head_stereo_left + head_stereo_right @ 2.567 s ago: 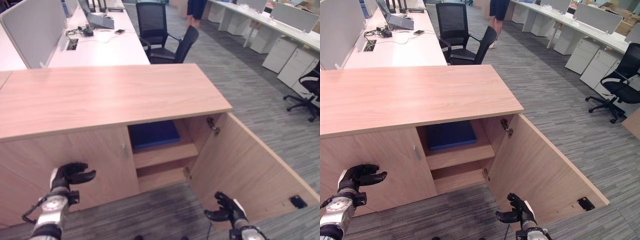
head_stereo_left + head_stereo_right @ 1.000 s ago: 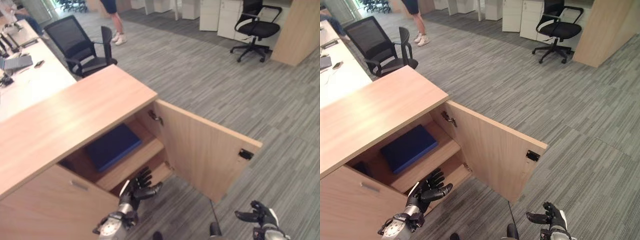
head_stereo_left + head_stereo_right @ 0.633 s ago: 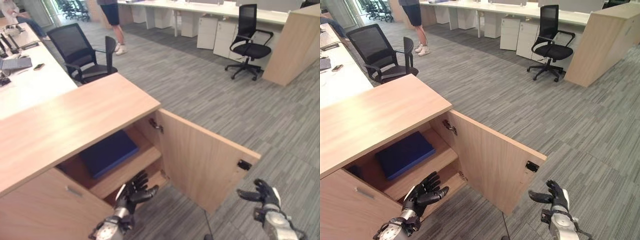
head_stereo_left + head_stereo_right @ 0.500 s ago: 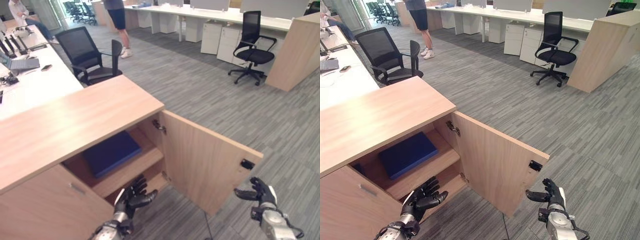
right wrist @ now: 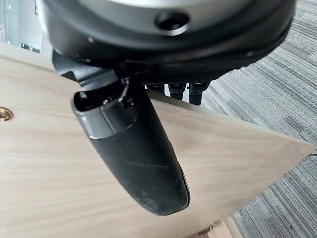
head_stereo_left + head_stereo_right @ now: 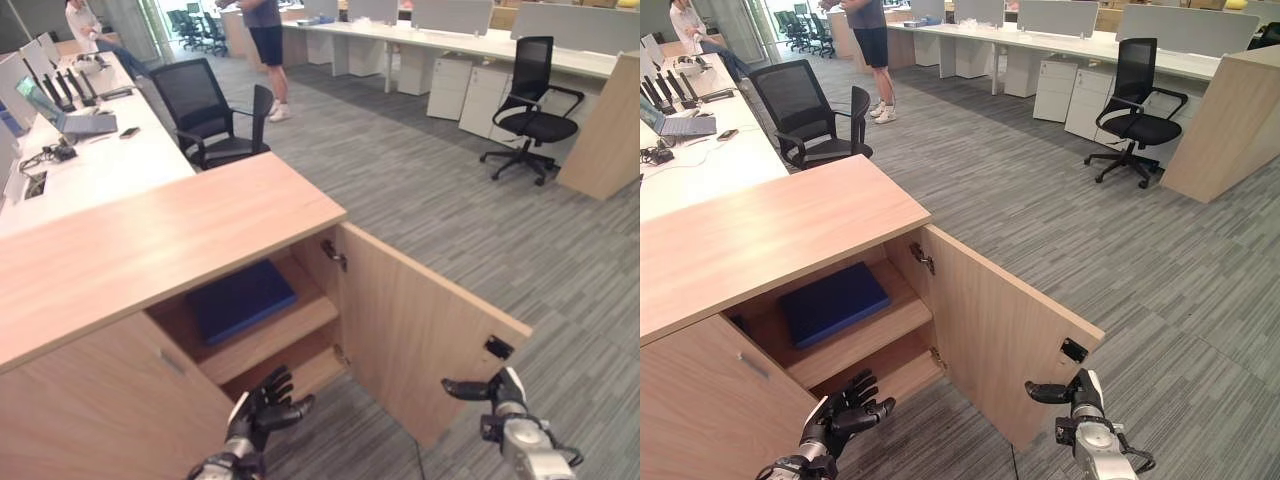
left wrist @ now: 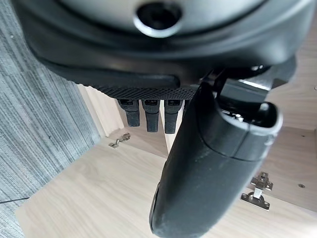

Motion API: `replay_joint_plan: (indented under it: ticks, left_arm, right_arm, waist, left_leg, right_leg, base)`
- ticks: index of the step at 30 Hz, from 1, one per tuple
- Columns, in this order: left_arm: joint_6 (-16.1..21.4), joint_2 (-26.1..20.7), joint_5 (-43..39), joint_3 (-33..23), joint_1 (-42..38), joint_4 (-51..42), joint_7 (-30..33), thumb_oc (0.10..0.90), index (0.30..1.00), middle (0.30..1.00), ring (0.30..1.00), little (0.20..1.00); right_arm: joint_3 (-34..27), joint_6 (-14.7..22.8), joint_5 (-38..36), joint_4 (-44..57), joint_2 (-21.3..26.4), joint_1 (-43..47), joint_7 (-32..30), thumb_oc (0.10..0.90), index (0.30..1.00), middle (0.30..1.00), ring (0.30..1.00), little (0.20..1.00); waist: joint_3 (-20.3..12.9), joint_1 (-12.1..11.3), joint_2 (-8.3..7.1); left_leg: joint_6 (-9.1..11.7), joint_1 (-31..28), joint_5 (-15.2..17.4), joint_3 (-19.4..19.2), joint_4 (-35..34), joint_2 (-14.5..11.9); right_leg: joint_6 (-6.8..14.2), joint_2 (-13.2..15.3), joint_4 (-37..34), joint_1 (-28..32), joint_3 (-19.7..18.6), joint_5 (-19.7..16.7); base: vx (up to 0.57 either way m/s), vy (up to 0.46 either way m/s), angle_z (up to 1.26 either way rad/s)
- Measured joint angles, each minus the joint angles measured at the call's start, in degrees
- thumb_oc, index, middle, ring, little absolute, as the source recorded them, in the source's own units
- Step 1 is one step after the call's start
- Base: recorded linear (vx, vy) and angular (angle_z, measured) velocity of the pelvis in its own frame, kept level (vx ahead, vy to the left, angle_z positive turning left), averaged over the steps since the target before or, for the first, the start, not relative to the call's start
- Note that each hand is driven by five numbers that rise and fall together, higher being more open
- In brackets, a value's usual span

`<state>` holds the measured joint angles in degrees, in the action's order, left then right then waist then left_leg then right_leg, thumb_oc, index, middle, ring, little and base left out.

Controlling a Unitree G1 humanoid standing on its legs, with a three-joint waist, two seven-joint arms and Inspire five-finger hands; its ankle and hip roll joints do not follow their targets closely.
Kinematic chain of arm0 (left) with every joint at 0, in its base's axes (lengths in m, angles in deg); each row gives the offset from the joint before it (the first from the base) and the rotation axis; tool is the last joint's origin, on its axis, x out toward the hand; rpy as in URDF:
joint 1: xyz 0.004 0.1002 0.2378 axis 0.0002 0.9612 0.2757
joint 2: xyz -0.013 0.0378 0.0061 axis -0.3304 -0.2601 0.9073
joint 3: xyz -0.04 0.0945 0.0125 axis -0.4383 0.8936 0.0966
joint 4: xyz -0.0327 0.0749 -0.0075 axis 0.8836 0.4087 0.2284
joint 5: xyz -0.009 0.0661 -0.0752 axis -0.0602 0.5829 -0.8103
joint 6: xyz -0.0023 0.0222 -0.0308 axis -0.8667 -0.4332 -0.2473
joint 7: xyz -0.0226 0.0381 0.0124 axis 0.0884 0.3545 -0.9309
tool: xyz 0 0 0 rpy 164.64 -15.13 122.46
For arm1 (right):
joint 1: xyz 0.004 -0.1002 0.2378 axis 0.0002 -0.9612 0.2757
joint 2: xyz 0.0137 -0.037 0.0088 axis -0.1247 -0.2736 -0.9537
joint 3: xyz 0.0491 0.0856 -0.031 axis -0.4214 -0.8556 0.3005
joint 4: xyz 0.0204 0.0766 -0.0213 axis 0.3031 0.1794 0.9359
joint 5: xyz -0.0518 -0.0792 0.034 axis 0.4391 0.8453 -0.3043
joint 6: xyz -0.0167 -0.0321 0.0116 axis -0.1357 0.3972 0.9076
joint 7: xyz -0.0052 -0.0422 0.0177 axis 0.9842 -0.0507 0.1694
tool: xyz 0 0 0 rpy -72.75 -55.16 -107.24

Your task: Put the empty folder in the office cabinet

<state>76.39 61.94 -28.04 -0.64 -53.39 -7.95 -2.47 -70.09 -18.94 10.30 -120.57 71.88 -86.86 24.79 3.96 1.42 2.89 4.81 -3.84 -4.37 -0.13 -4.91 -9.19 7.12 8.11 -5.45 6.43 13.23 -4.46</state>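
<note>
Left eye view – folder: you have the blue folder [image 6: 240,298] lying flat on the cabinet's [image 6: 150,250] upper shelf [image 6: 268,338], long axis running from 8 to 2 o'clock.
Left eye view – left hand: your left hand [image 6: 262,412] sits at 6 o'clock from the folder, below the shelf's front edge, fingers spread and holding nothing; it is the nearer hand.
Left eye view – right hand: your right hand [image 6: 500,397] hangs near the free corner of the open door [image 6: 420,330], its free edge between your thumb and fingers, fingers straight and empty.
Right eye view – open room: the carpet [image 6: 1040,200] at 3 o'clock of the door is bare; an office chair [image 6: 1135,95] stands well off at 1 o'clock, a person [image 6: 868,40] by another chair [image 6: 805,105] at 11 o'clock.
Left wrist view – fingers: straight, pointing at the lower compartment's floor and door hinges [image 7: 256,187].
Right wrist view – door: your thumb [image 5: 133,148] lies across the door panel [image 5: 39,173], touch not certain.
Judgement: the folder looks placed; closing the door would fall to your right hand, swinging it toward 9 o'clock once the left hand is out of the opening.
</note>
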Motion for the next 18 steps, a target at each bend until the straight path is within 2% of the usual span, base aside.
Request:
replay_joint_plan:
  ticks: [5,6,10,13,14,15,16,17,18]
  left_arm:
    - [0.1,2.1,0.2,-2.1,0.3,0.5,0.4,0.8,0.9,0.9,0.9,0.9]
    - [0.2,2.5,0.2,-2.4,0.1,1.5,0.7,0.8,0.9,0.9,0.9,0.9]
    - [0.3,4.6,-0.1,-4.6,0.1,3.8,2.0,0.8,0.9,0.9,0.9,0.9]
    - [0.5,6.4,-0.2,-6.4,-0.3,4.5,3.2,0.8,0.9,0.9,0.9,0.9]
    - [1.1,6.6,-0.6,-6.7,-1.1,5.1,4.2,0.8,0.9,0.9,0.9,0.9]
    - [1.1,6.5,-0.6,-6.6,-1.9,6.1,4.6,0.8,0.9,0.9,0.9,0.9]
    - [1.1,6.2,-0.6,-6.6,-3.1,6.8,5.2,0.8,0.9,0.9,0.9,0.9]
    - [1.1,5.6,-0.7,-7.2,-5.3,7.3,5.9,0.8,0.9,0.9,0.9,0.9]
    - [1.2,5.6,-0.7,-7.5,-5.9,7.3,6.2,0.8,0.9,0.9,0.9,0.9]
  right_arm:
    - [0.2,-0.1,0.1,4.1,0.3,-4.3,1.7,0.8,0.9,0.9,0.9,0.9]
    - [0.2,-0.1,0.2,7.1,0.9,-7.3,3.0,0.8,0.9,0.9,0.9,0.9]
    - [1.9,0.0,1.4,9.7,2.3,-10.1,5.4,0.8,0.9,0.9,0.9,0.9]
    - [4.3,0.0,2.2,10.8,4.3,-11.8,7.0,0.8,0.9,0.9,0.9,0.9]
    - [4.6,0.6,2.3,11.8,4.5,-13.5,7.4,0.8,0.9,0.9,0.9,0.9]
    - [4.8,0.4,2.3,11.7,4.7,-13.9,7.7,0.8,0.9,0.9,0.9,0.9]
    - [5.7,0.2,2.3,11.8,4.6,-14.0,7.7,0.8,0.9,0.9,0.9,0.9]
    - [7.2,0.0,2.4,11.9,4.2,-13.0,7.8,0.8,0.9,0.9,0.9,0.9]
    - [8.3,-0.2,2.4,11.9,4.1,-11.8,7.9,0.8,0.9,0.9,0.9,0.9]
  waist:
    - [0.0,-0.3,0.45]
    - [0.0,-0.4,0.81]
    - [0.1,-0.7,1.77]
    - [0.3,-2.8,3.1]
    - [0.7,-2.8,3.09]
    - [0.9,-2.9,3.33]
    - [1.1,-2.8,1.73]
    - [2.8,-1.6,-1.95]
    - [3.6,-1.9,-3.67]
  left_leg:
    - [-0.5,1.2,-0.4,2.1,0.0,-0.5]
    - [-0.7,1.8,-0.5,3.6,0.0,-0.7]
    - [-1.2,3.2,-0.8,5.8,0.0,-1.0]
    - [-0.6,6.3,-1.7,10.2,0.1,-1.2]
    - [-1.4,9.6,-1.2,9.1,2.3,-1.8]
    - [-3.4,11.2,0.2,7.9,2.7,-2.0]
    - [-3.7,11.9,4.7,2.2,1.9,-3.1]
    - [-1.7,12.5,4.7,-13.0,3.3,-4.9]
    - [-1.0,12.7,3.2,-16.2,6.4,-5.0]
  right_leg:
    - [-0.1,-0.9,0.0,0.3,1.8,0.0]
    - [-0.5,-1.2,0.0,0.5,3.1,0.2]
    - [-1.1,-1.7,0.0,0.4,5.1,0.6]
    - [-1.1,-2.8,0.0,-0.6,7.9,0.5]
    - [-1.6,-3.3,0.6,-0.8,10.5,-0.2]
    - [-1.7,-3.3,0.6,-0.9,11.7,-0.1]
    - [-3.0,-2.2,0.5,-1.1,15.1,-1.2]
    - [-4.4,1.6,0.2,-1.8,18.1,-0.5]
    - [-4.9,3.7,0.1,-2.3,19.5,-1.4]
  base:
    - [-0.02,-0.055,0.24]
    - [-0.03,-0.054,0.41]
    - [-0.07,-0.043,0.3]
    - [-0.22,0.008,0.55]
    - [-0.23,0.093,1.09]
    - [-0.21,0.084,1.22]
    - [-0.1,0.114,1.43]
    - [0.03,0.11,1.27]
    - [0.04,0.108,1.03]
